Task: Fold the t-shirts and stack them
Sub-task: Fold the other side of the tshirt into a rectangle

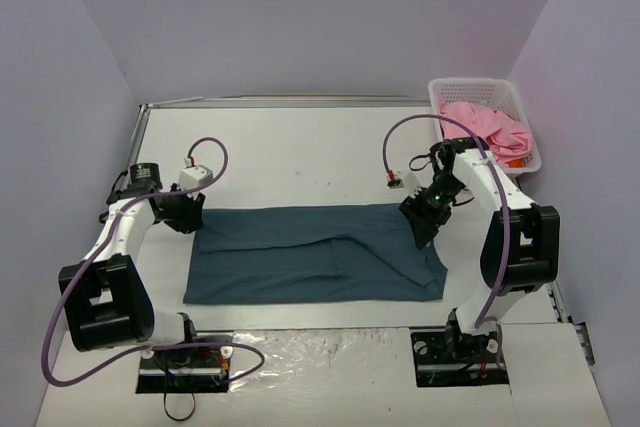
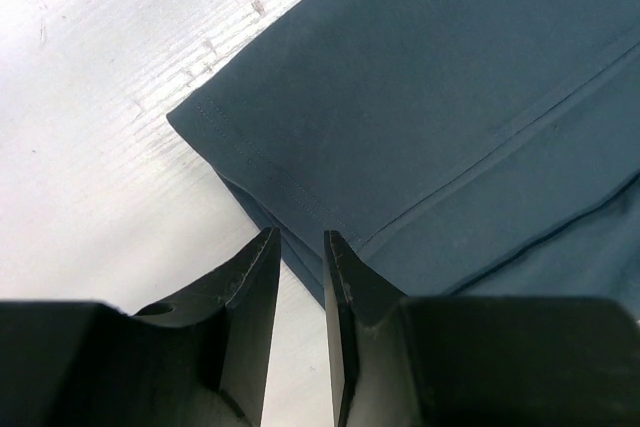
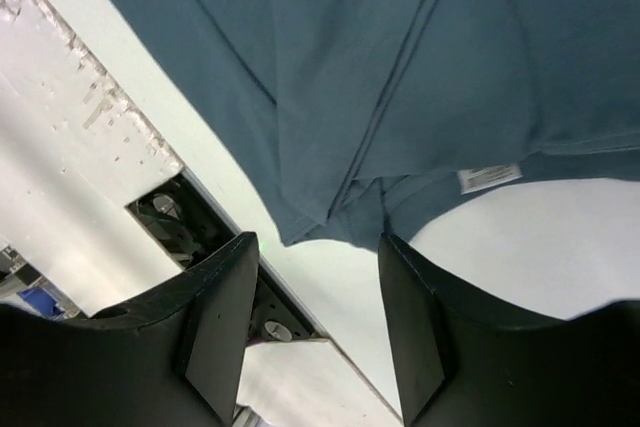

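Observation:
A dark teal-blue t-shirt [image 1: 315,252] lies flat on the white table, folded into a long band. My left gripper [image 1: 185,209] hovers at its left end. In the left wrist view the shirt's hemmed corner [image 2: 330,97] sits just past that gripper [image 2: 299,237], whose jaws stand a narrow gap apart with the shirt's edge and bare table showing between them. My right gripper [image 1: 425,222] hangs over the shirt's right end. In the right wrist view it [image 3: 315,247] is partly open and empty above the teal shirt [image 3: 400,67] and its white label [image 3: 490,177]. The pink t-shirt [image 1: 490,127] is bunched in the basket.
The white lattice basket [image 1: 520,107] stands at the back right, beside the right arm. Purple cables loop off both arms. Arm base plates [image 1: 185,362] sit at the near edge. Walls close in the table on the left, back and right.

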Available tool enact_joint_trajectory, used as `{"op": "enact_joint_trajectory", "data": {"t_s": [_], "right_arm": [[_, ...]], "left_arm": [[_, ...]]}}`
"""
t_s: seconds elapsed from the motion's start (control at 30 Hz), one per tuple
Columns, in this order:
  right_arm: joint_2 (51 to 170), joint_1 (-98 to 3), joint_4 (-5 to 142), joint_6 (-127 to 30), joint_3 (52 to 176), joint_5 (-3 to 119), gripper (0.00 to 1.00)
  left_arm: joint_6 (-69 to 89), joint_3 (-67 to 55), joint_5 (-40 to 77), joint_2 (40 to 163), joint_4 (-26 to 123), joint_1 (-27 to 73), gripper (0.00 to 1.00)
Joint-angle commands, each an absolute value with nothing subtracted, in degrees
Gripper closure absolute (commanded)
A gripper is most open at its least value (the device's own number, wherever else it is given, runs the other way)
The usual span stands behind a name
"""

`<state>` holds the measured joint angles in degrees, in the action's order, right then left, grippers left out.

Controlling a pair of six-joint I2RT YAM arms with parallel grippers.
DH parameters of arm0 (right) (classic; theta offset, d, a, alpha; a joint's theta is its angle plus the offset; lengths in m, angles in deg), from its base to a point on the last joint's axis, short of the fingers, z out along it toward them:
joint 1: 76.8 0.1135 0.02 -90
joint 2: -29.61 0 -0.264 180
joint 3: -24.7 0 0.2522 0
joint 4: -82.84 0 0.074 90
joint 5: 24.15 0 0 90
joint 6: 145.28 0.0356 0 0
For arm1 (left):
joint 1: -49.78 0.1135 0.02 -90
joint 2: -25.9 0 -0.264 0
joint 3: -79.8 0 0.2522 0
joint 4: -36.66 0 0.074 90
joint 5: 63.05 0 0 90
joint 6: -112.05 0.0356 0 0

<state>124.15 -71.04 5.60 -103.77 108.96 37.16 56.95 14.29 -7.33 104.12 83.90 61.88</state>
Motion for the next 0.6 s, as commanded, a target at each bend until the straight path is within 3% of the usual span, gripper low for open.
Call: {"op": "enact_joint_trajectory", "data": {"t_s": [0.0, 0.57], "right_arm": [[126.7, -70.6, 3.8, -103.9, 114.2, 36.1, 0.53], [151.7, -64.9, 6.7, -101.6, 132.5, 28.5, 0.57]], "left_arm": [[56.0, 12.9, -8.6, 101.9, 83.1, 61.6, 0.76], [51.5, 13.6, -8.0, 101.7, 80.7, 61.6, 0.76]]}}
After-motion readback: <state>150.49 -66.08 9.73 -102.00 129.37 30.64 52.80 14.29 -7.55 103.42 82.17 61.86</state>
